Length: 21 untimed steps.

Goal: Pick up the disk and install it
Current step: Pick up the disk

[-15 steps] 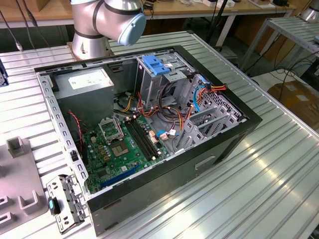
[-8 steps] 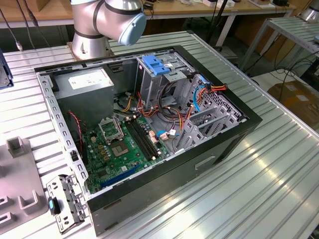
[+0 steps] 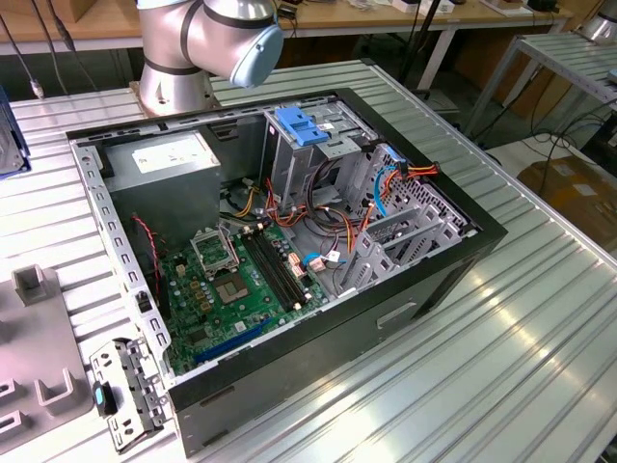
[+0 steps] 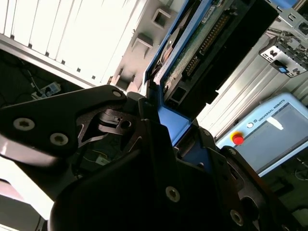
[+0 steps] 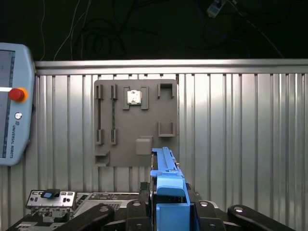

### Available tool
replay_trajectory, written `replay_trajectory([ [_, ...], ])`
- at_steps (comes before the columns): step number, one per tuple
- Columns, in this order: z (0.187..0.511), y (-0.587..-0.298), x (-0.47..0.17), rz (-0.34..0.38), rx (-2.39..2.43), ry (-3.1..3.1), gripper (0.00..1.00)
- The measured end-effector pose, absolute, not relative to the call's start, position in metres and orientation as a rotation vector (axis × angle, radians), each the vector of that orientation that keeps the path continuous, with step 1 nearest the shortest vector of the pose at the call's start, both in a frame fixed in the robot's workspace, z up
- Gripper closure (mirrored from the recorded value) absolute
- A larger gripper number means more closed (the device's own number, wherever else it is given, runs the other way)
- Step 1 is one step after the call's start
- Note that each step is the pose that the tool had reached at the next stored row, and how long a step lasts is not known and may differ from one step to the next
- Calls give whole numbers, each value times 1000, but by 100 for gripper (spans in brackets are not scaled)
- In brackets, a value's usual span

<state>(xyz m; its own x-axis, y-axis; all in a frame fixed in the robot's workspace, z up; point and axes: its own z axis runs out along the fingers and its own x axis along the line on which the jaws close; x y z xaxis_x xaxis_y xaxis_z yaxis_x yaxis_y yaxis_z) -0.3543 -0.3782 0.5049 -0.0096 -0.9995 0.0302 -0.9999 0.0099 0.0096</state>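
My gripper point(image 5: 167, 214) pinches the disk point(image 5: 166, 175) edge-on between its jaws. The disk's long axis runs straight out from them, over the grey fixture plate point(image 5: 120, 139) on the tabletop point(image 5: 240, 144).

Disk point(image 5: 166, 166) is seen edge-on in the first wrist view. It is clamped upright in the gripper point(image 5: 167, 214), with the jaws closed on it from both sides. It projects straight out ahead of the fingertips. A blue carrier rail point(image 5: 169, 192) is presented along the edge nearest the gripper.

In the second wrist view the disk point(image 4: 216, 48) is shown from its underside. A green circuit board point(image 4: 191, 47) with a row of connector pins is seen on a dark body. The blue carrier rail point(image 4: 174, 126) runs back along one long edge into the gripper point(image 4: 163, 103). The disk is held upright, lifted off any surface.
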Motion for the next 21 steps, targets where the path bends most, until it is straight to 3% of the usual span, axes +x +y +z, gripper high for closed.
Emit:
replay_trajectory([
  [21, 505, -385, -338, 23, 2191, -2212, 63],
])
